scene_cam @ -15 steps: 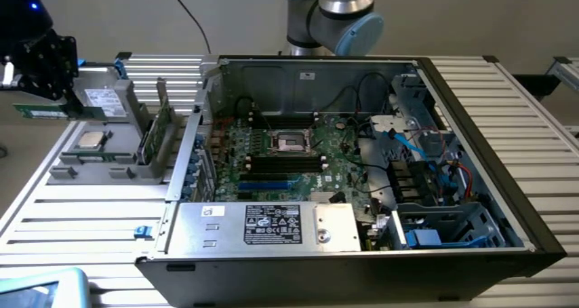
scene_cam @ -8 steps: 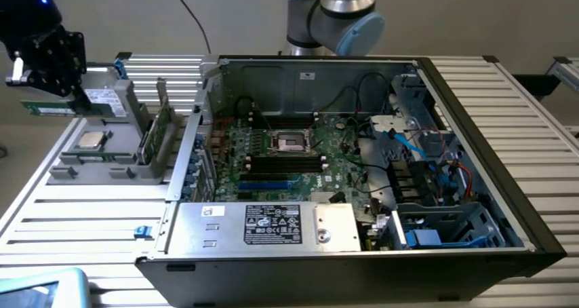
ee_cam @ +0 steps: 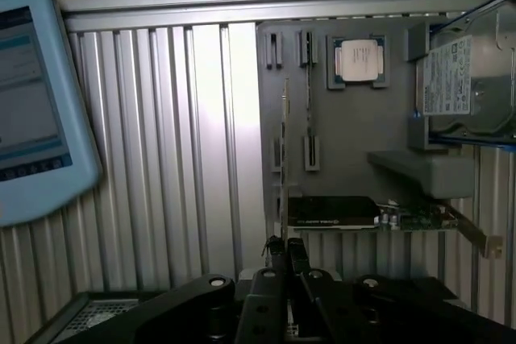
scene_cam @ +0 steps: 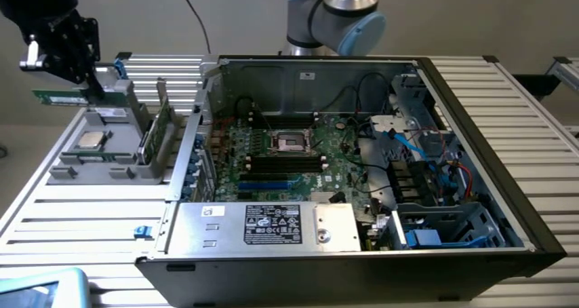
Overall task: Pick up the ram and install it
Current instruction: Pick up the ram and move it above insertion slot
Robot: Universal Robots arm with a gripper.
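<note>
Item: ram (scene_cam: 56, 98). Green stick, clear of grey parts tray (scene_cam: 100, 172), near tabletop (scene_cam: 81, 220) edge on exterior view's left. Long axis approx level, roughly parallel w/ mobo slots (scene_cam: 285, 162). My hand (scene_cam: 91, 88) looks clenched near its middle. Open PC case (scene_cam: 493, 152) well apart, toward exterior view's right.

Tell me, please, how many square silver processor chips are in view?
1. The square silver processor chip lies in the grey parts holder beside the open computer case. Others may be hidden.

Open-topped computer case (scene_cam: 308, 84), cables (scene_cam: 409, 145) inside.
</note>
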